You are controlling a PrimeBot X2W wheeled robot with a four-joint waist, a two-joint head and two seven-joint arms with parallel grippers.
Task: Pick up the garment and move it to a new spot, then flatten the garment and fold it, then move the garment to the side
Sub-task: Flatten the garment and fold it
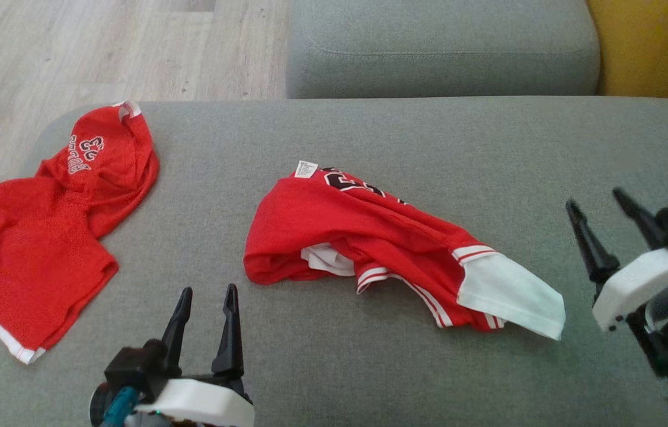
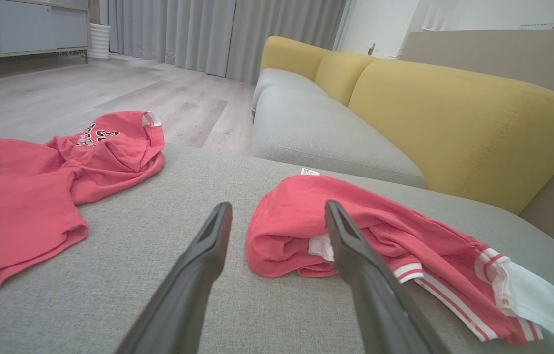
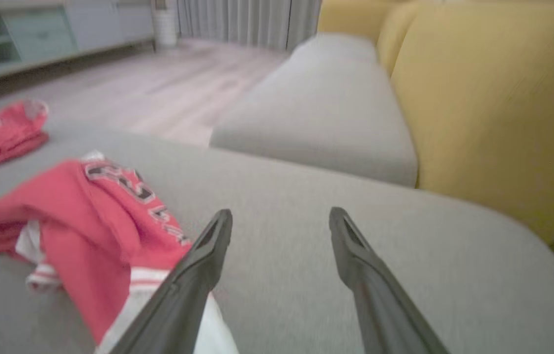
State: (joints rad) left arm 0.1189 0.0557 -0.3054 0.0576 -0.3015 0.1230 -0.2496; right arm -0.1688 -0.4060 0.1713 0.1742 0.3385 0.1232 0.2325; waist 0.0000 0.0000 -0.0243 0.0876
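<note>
A crumpled red garment (image 1: 357, 231) with white trim, a white panel at its right end and black lettering lies mid-cushion, also seen in the left wrist view (image 2: 286, 231) and the right wrist view (image 3: 95, 211). My left gripper (image 1: 208, 290) stands open in front of its left end, holding nothing; through its wrist camera the gripper (image 2: 278, 205) points at that bunched end, apart from it. My right gripper (image 1: 594, 198) is open and empty to the right of the white panel; in its own blurred view the gripper (image 3: 280, 212) hovers over bare cushion.
A second red garment (image 1: 43, 237) with lettering lies bunched at the grey cushion's (image 1: 369, 367) left edge. Another grey seat cushion (image 1: 440, 47) lies beyond, with a yellow backrest (image 1: 659, 47) at the far right. Wooden floor (image 1: 102, 47) lies past the left edge.
</note>
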